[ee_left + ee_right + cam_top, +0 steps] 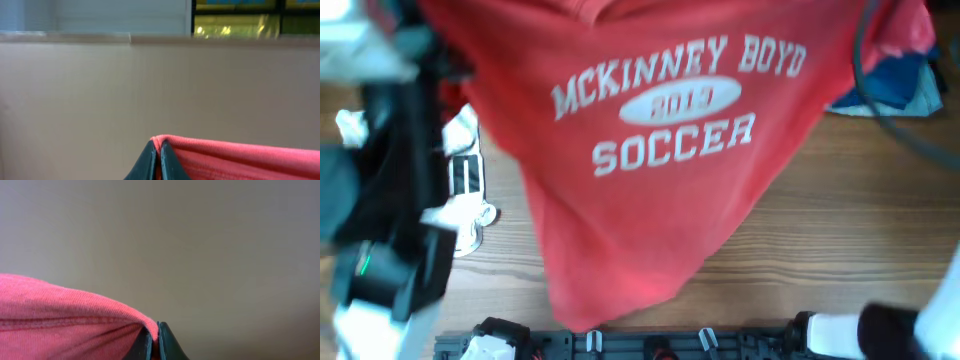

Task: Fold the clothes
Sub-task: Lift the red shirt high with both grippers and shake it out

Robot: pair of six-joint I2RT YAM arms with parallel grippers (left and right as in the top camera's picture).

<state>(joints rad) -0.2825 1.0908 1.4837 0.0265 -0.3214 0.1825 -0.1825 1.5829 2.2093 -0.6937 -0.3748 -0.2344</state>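
Holding the red T-shirt [650, 170] aloft across upper centre, above the surface [840, 230], with left hand [160, 162] and right hand [154, 345] both pinched tight on its fabric. Best to hold the 2 grips level, pull taut, then lower evenly to lay flat.

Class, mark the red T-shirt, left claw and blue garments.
red T-shirt [650, 225]: overhead view, cloth below its lettering.
left claw [158, 146]: left wrist view, between its fingertips.
blue garments [892, 82]: overhead view, dark fold.
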